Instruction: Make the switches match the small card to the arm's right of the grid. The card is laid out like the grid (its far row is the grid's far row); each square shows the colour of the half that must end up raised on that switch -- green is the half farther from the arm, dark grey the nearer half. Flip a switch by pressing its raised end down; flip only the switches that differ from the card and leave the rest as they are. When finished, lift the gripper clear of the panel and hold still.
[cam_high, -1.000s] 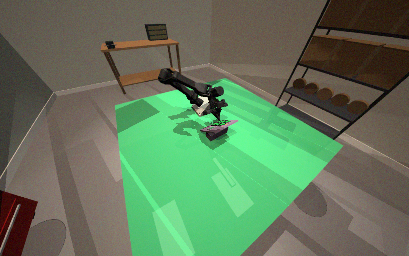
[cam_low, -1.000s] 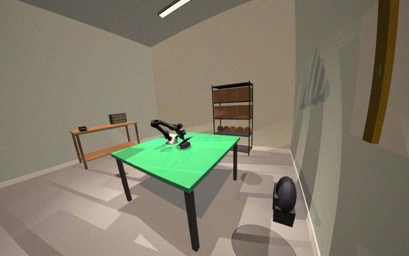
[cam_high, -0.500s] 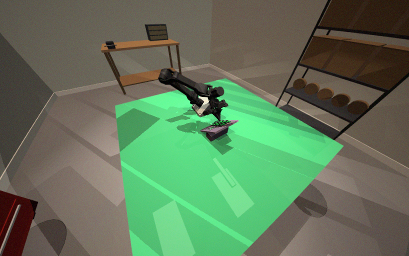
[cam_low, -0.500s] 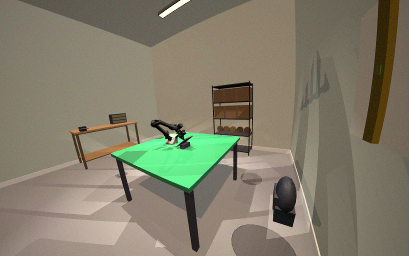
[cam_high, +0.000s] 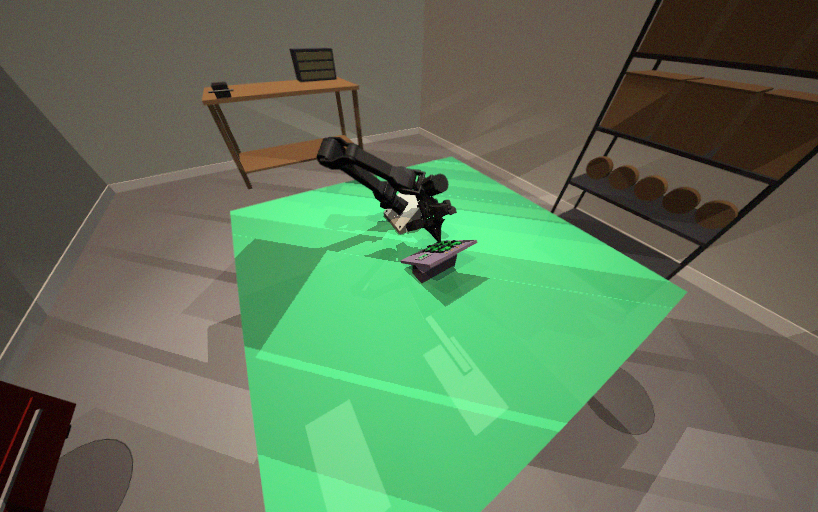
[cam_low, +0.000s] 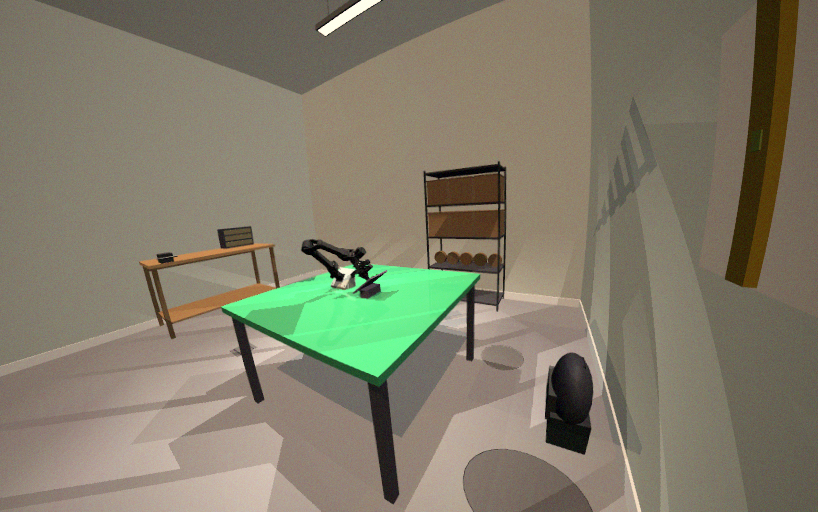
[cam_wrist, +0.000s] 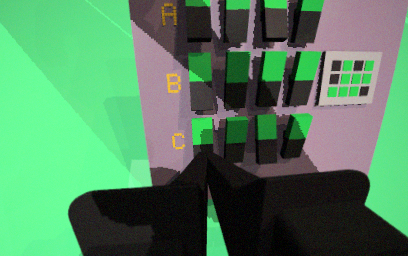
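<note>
Over row C's near edge, the shut pincer (cam_high: 438, 240) (cam_low: 366, 276) (cam_wrist: 205, 158) points panelward (cam_high: 439, 256) (cam_low: 377, 277) (cam_wrist: 345, 145).Above the panel's (cam_high: 422, 260) (cam_low: 377, 277) (cam_wrist: 345, 145) near edge, the closed pincer (cam_high: 438, 240) (cam_low: 366, 276) (cam_wrist: 205, 158) points down.

The surface (cam_high: 338, 326) (cam_low: 325, 323) (cam_wrist: 55, 105) is a broad, flat green tabletop with straight edges, carried on dark, square legs (cam_low: 383, 440). Directly on it, below the closed jaws, stands a dark block (cam_high: 435, 269) (cam_low: 370, 291) bearing the tilted panel. Behind the jaws, on the arm's side, the arm's pale base (cam_high: 394, 222) (cam_low: 341, 283) rests on the green top, apart from the block. Shadows and pale bands of light cross the surface around and beyond the jaws.
</note>
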